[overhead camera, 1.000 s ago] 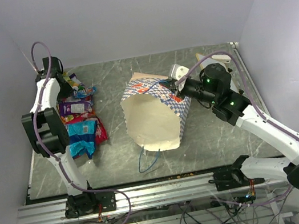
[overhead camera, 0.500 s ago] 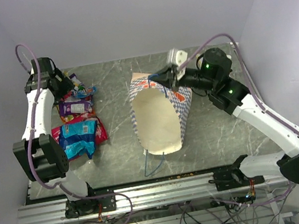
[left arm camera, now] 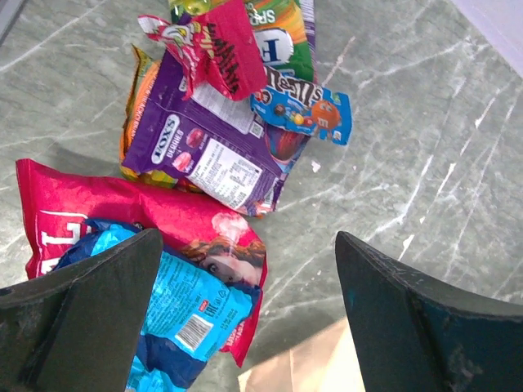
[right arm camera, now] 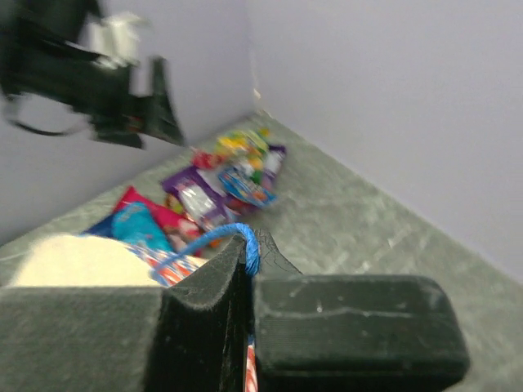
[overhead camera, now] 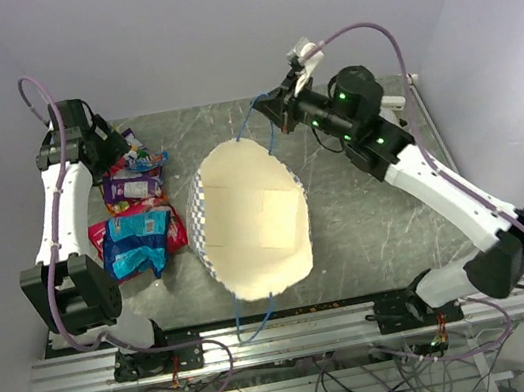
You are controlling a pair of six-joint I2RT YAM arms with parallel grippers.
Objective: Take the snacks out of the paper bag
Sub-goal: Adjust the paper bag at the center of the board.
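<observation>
The snacks (overhead camera: 136, 203) lie in a heap at the table's left: purple (left arm camera: 208, 143), pink (left arm camera: 98, 200), blue (left arm camera: 167, 314) and smaller packets. My left gripper (left arm camera: 245, 245) hovers open above them, holding nothing. The paper bag (overhead camera: 245, 214) hangs in the middle with its mouth turned up to the top camera, and only cream paper shows inside. My right gripper (overhead camera: 270, 113) is shut on its blue string handle (right arm camera: 249, 245) and holds the bag up. The bag's other handle (overhead camera: 253, 319) dangles near the front edge.
Lavender walls close in the table on the left, back and right. A metal rail (overhead camera: 286, 334) with both arm bases runs along the near edge. A corner of the bag (left arm camera: 302, 367) shows below the left fingers. Crumbs (overhead camera: 312, 306) dot the front edge.
My right gripper has lifted the bag by its handle, turning the mouth up toward the camera. My left gripper has opened wide and risen above the snack heap.
</observation>
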